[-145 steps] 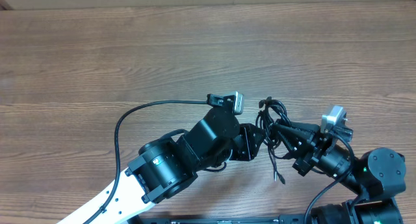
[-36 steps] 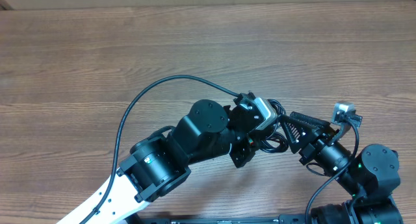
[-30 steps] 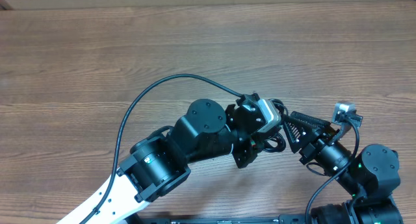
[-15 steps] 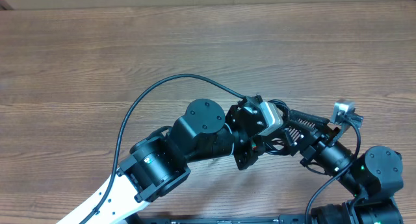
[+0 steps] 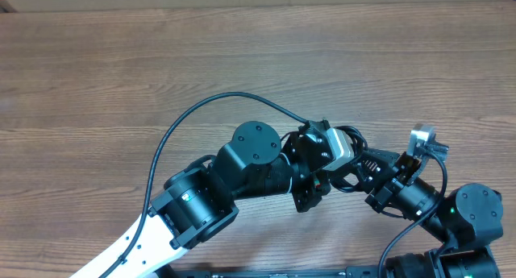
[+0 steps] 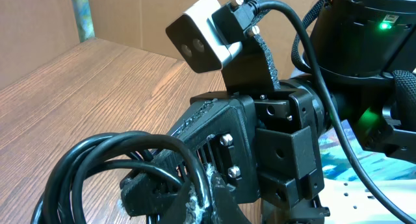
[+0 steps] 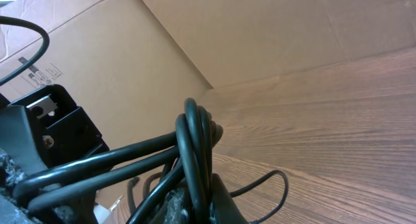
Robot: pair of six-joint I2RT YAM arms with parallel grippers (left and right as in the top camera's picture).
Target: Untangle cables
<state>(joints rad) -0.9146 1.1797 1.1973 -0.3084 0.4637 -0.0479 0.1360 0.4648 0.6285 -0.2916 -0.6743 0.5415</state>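
Near the table's front edge, the left gripper and right gripper are meeting nose to nose. Each is pinching the cables in jaws pressed together – a bundle of thin black loops is hanging between them – with the wooden table stretching away beyond.

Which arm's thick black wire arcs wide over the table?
The left arm's wire: it sweeps far out over the table; the right arm's wire hugs its wrist.
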